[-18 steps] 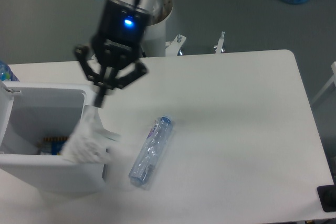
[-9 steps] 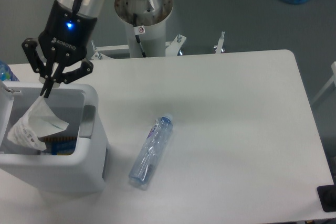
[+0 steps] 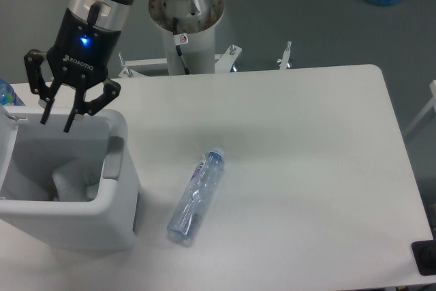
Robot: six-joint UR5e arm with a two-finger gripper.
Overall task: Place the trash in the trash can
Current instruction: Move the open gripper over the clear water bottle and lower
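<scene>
**Wrapper in the bin, bottle left on the table**

Table first, as the largest thing seen: a white top on which everything else is placed. All positions below are given relative to the trash can.

The trash can, a big white boxy bin with a thick rim and a grey tab on its side, is set at the table's left edge. Directly above its far rim the gripper is held, with its fingers spread apart and nothing between them. Beyond the trash can, off the table's far edge, the arm's round base column is seen.

Inside the trash can, low against the near wall, a pale crumpled shape is visible; it is judged to be the white paper wrapper, though no green mark can be made out. That part of the task is therefore taken as done.

Outside the trash can, just to its right and lying on its side on the table, the clear crushed bottle is found, apart from the bin wall, with its capped end turned away from the viewer. It is untouched, so one item of two is judged left: the bottle must yet be grasped, carried over the rim and released.
</scene>
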